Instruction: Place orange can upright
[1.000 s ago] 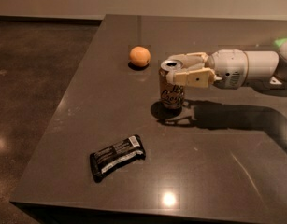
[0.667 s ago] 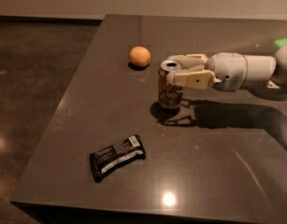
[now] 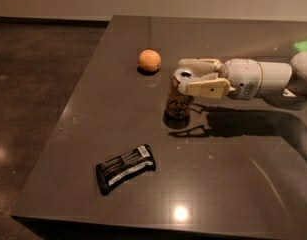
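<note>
The arm reaches in level from the right, wrist straight; the gripper (image 3: 183, 76) sits at the top of the orange can (image 3: 179, 102), jaws open around its upper rim, one finger behind, one in front; the can stands upright mid-table (image 3: 233, 174). Count: one can, one orange fruit (image 3: 149, 60) (behind it, apart), one black wrapper (image 3: 125, 168).

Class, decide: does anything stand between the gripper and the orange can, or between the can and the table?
Nothing visible does. The gripper is open around the top of the orange can, upright on the table; fruit and wrapper lie apart.
</note>
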`<state>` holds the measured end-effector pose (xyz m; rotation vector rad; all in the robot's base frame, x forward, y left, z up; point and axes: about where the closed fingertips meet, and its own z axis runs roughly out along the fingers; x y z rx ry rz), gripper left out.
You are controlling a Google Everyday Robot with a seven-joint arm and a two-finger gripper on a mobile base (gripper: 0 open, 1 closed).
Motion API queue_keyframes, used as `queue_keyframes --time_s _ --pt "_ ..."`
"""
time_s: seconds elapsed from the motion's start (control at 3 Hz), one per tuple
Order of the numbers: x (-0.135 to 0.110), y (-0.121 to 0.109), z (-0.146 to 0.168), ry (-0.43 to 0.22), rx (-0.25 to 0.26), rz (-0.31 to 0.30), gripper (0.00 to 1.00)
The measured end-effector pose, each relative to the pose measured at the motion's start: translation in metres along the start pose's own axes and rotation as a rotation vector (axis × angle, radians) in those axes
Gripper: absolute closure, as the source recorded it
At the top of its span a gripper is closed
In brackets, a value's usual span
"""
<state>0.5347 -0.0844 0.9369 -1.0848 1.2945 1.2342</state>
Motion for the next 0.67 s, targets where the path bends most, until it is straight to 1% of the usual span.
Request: queue_keyframes --time_s 0.33,0.67 --pt "-0.0005 0.0004 0.0017 0.0 -0.003 -0.001 0.0" --pt "-0.0005 0.0004 0.0017 0.0 -0.003 -0.001 0.0"
